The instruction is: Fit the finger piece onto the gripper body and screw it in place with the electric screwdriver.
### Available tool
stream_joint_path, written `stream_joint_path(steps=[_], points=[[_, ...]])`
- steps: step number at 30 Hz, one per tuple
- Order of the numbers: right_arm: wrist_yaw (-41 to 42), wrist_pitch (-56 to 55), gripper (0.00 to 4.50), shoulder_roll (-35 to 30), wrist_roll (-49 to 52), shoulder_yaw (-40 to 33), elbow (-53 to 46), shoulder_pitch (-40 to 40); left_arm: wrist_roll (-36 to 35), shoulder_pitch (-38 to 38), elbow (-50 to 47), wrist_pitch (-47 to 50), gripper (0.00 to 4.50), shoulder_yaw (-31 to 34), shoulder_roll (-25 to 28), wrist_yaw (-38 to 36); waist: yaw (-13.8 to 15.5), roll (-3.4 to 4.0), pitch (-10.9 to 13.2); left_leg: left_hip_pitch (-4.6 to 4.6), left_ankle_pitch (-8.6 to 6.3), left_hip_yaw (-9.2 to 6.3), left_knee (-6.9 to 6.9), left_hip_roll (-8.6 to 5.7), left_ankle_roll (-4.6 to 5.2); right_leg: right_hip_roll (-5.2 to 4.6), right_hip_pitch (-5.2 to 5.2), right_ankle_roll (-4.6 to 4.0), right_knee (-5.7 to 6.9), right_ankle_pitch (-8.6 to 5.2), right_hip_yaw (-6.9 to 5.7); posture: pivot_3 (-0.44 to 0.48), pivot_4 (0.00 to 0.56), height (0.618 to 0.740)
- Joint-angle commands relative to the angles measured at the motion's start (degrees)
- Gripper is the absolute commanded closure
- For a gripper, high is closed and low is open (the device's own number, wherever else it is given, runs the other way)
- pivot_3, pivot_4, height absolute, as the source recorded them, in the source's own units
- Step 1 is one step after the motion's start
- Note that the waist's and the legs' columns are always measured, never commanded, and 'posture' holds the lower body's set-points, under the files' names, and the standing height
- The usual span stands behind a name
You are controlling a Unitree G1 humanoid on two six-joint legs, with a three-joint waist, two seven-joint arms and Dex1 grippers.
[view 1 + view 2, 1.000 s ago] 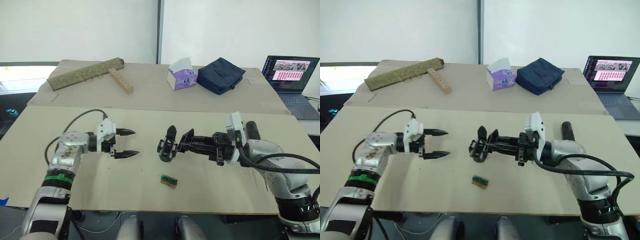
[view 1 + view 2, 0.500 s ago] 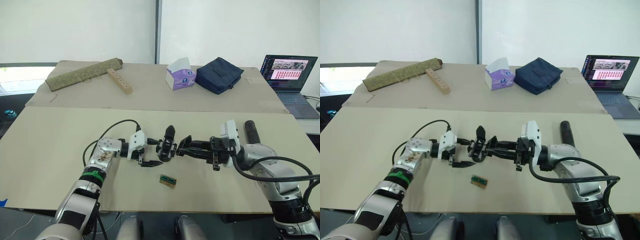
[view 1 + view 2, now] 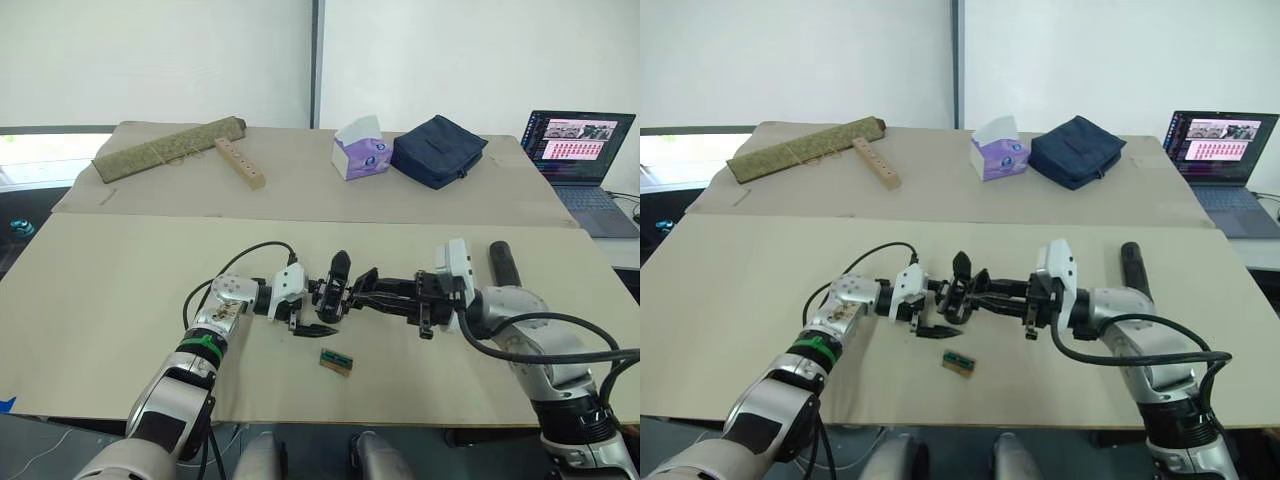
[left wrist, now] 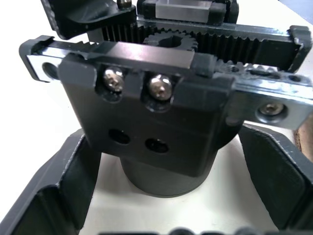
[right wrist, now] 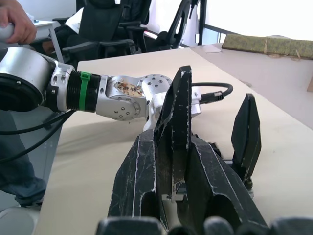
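Converging at mid-table, both arms meet over the gripper body [image 3: 335, 295], a matte black assembly with a round dark base, toothed racks, a central gear and bright screw heads, and one upright pointed finger. The left gripper [image 3: 305, 312] has its two black fingers spread wide, one on each side of the base, apparently not yet touching it; this straddling pose probably prepares to brace the body against the push of fitting. The right gripper [image 3: 368, 291] reaches in from the right with its fingers pinched on the finger piece [image 5: 177, 125], a slim black plastic wedge, scuffed along its edges and standing upright between the pads, close beside the body's standing finger; the piece appears to be presented for seating, not yet seated. The electric screwdriver [image 3: 501, 264], a thick black cylinder, lies untouched on the table just beyond the right arm. A small green-and-tan block [image 3: 337, 361] rests on the beige table [image 3: 100, 300] just nearer than the body.
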Motion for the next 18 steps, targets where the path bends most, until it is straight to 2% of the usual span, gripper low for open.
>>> stream_joint_path(steps=[1, 12, 18], points=[[1.2, -3.5, 4.11, 0.9, -2.3, 2.0, 0.7, -2.2, 1.0, -0.2, 0.8, -1.0, 2.15, -0.1, 0.0, 0.7, -0.1, 0.00, 0.0, 0.02, 0.00, 0.00, 0.00, 0.00, 0.00, 0.01, 0.02, 0.00, 0.00, 0.00, 0.00, 0.000, 0.150, 0.740], [1.3, -7.4, 4.11, 4.5, -7.8, 6.7, 5.9, -5.0, 0.5, 4.2, -6.8, 2.7, 2.19, -0.2, -0.9, 4.6, 0.0, 0.01, 0.0, 0.04, 0.00, 0.00, 0.01, -0.01, 0.00, -0.02, 0.06, 0.00, 0.01, 0.00, 0.01, 0.000, 0.150, 0.740], [1.7, -8.7, 4.12, 4.2, -10.8, 7.4, 9.3, -6.0, 0.5, 5.9, -9.5, 5.4, 2.19, -0.4, -0.4, 5.0, 0.0, 0.03, 0.0, 0.07, 0.00, 0.01, 0.00, -0.02, 0.00, -0.01, 0.07, 0.00, 0.02, 0.00, 0.01, 0.000, 0.150, 0.740]])
